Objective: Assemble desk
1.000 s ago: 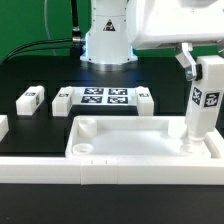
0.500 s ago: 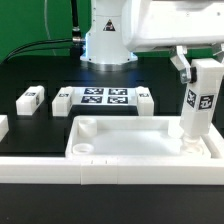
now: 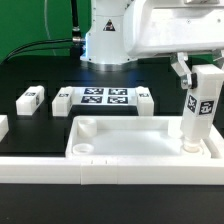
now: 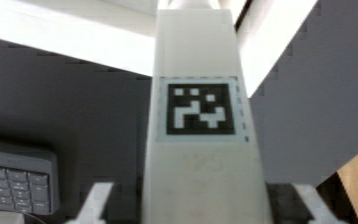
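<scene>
In the exterior view you see the tool [image 3: 196,72] closed on the upper end of a square post leg [image 3: 196,112]. One finger [image 3: 180,68] shows against the leg's side toward the exterior view's left. The leg stands nearly upright at the right of the frame, its top leaning slightly toward the right edge. Its foot is down inside the tabletop slab [image 3: 125,137], close to the raised rim at the slab's right end. You cannot tell whether the foot touches the slab's floor.

The slab lies flat across the lower middle of the frame, its floor bare between the leg and the left rim. Its front rim runs just behind a long border bar [image 3: 50,173].

Behind the slab, on the black worktop [image 3: 40,70], the marker board [image 3: 105,97] sits mid-frame. Two loose legs [image 3: 32,99] [image 3: 63,100] lie to its left and a third loose leg [image 3: 145,98] lies just beside its right edge.

In the wrist view the held leg's tag [image 4: 201,108] faces you, with the fingertips [image 4: 101,200] flanking the post.
</scene>
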Controlling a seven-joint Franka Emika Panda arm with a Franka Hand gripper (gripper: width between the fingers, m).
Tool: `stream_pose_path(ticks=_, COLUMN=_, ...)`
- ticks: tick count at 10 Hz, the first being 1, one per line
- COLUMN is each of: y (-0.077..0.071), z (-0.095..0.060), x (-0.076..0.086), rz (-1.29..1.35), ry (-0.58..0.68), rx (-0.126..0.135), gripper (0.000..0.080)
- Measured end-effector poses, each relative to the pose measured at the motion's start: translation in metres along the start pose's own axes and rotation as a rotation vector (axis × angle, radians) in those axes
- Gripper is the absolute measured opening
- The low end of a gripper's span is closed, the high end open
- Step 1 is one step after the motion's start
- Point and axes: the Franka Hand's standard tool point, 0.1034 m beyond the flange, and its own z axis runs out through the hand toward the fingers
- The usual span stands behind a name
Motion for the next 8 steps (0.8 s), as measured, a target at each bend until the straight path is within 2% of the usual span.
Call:
stream_pose_path(ticks=3, y=0.0004, z=0.0054, x=-0.0033, rz=-0.003, ry=-0.007, rx=0.002, gripper=0.029)
stream_pose_path(ticks=8, y=-0.0074, z=0.0089, x=-0.0083, rz=-0.011, ry=0.03, rx=-0.002, gripper=0.029)
